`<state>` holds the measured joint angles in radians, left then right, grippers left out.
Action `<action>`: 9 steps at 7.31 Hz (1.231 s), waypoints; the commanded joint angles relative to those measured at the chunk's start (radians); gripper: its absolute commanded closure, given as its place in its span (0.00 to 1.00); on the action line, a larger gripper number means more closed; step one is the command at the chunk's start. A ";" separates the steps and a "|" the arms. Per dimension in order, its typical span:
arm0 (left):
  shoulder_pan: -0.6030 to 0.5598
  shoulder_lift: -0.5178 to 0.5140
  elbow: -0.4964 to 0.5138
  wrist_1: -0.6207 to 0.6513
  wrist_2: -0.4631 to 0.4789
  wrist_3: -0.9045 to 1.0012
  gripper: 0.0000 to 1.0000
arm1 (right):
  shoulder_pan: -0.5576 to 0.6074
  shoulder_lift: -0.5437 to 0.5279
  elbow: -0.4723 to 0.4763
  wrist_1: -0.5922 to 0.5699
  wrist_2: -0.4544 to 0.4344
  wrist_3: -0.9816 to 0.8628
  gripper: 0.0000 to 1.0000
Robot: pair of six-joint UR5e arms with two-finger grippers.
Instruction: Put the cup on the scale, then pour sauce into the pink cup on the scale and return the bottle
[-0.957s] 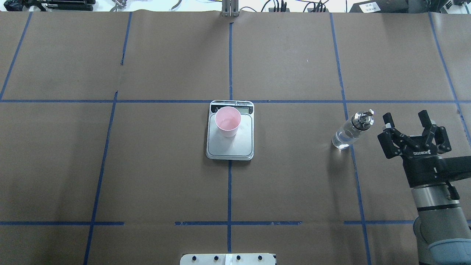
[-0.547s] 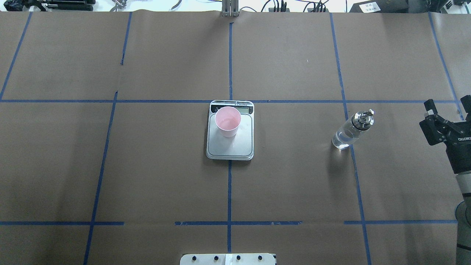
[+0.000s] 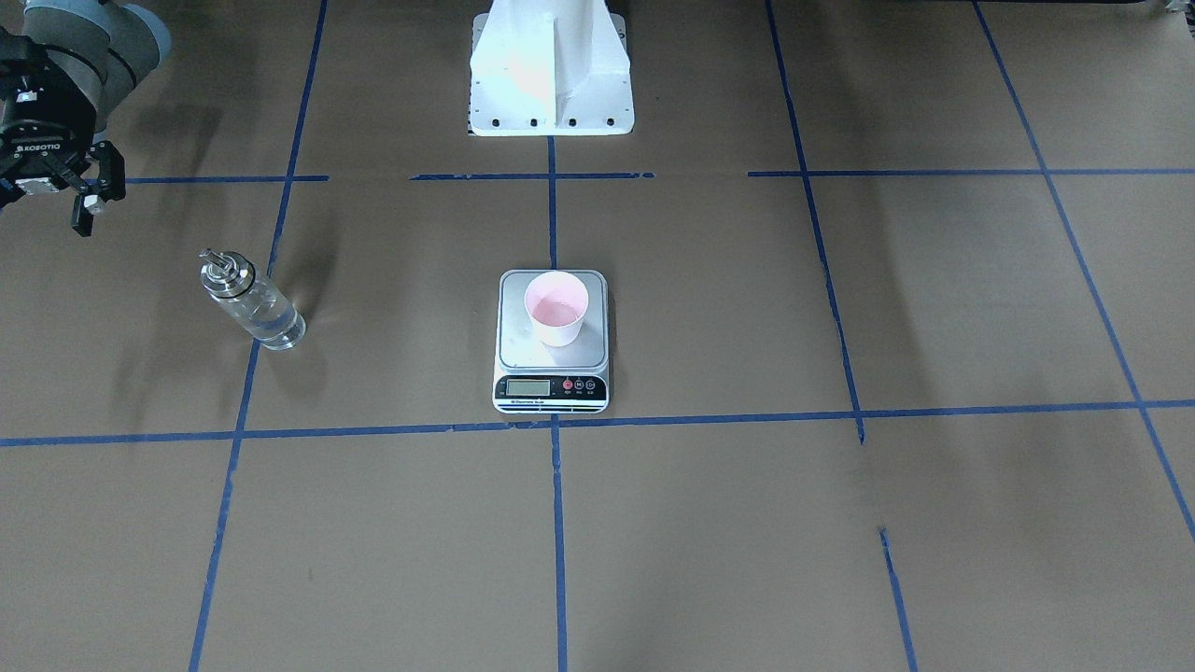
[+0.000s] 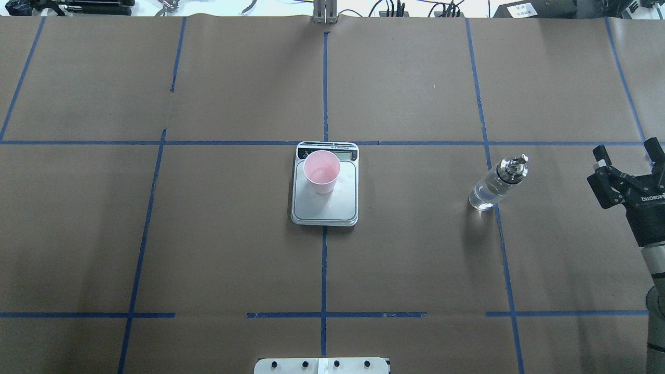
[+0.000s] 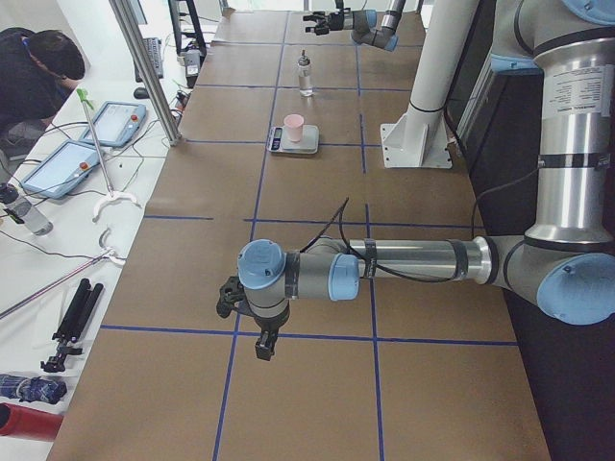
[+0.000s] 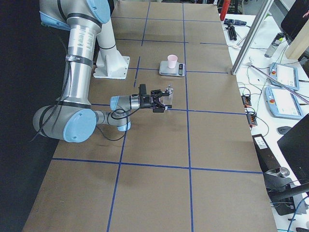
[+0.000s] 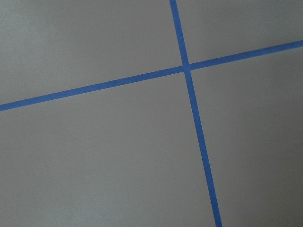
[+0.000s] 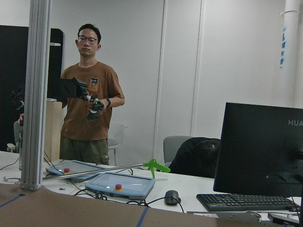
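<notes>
The cup stands on the scale at the tabletop's centre. The bottle stands upright, freed, well right. The right gripper hangs beside it, fingers apart. Whether the left gripper is spread, I cannot tell.

In the overhead view we see the right hand only in part: the picture's right edge cuts its body and arm. From the front it sits at the left edge, one finger showing and the other cut off. The left hand shows only in the left side view, large and pointing down, and we cannot tell how its fingers stand. The scale display is too small for us to read. Any liquid in the cup is too faint to judge. The bottle is mostly hidden behind the right hand in the right side view.
</notes>
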<state>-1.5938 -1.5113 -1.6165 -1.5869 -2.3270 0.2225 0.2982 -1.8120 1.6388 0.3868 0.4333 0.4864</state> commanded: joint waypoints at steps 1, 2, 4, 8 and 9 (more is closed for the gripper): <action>0.000 0.000 0.001 -0.002 0.000 0.000 0.00 | 0.074 -0.053 0.001 -0.009 0.179 -0.009 0.00; 0.000 0.002 0.001 -0.002 0.000 0.000 0.00 | 0.125 -0.085 -0.013 -0.026 0.308 -0.009 0.00; 0.002 0.003 0.001 -0.002 0.000 0.000 0.00 | 0.168 -0.089 -0.024 -0.037 0.410 -0.009 0.00; 0.002 0.002 0.000 -0.004 0.000 0.000 0.00 | 0.566 -0.058 -0.016 -0.325 1.014 -0.002 0.00; 0.002 0.002 0.000 -0.004 0.000 0.000 0.00 | 0.617 -0.034 -0.017 -0.423 1.097 0.003 0.00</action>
<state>-1.5923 -1.5092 -1.6162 -1.5907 -2.3270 0.2224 0.8263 -1.8712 1.6219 0.0762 1.3921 0.4845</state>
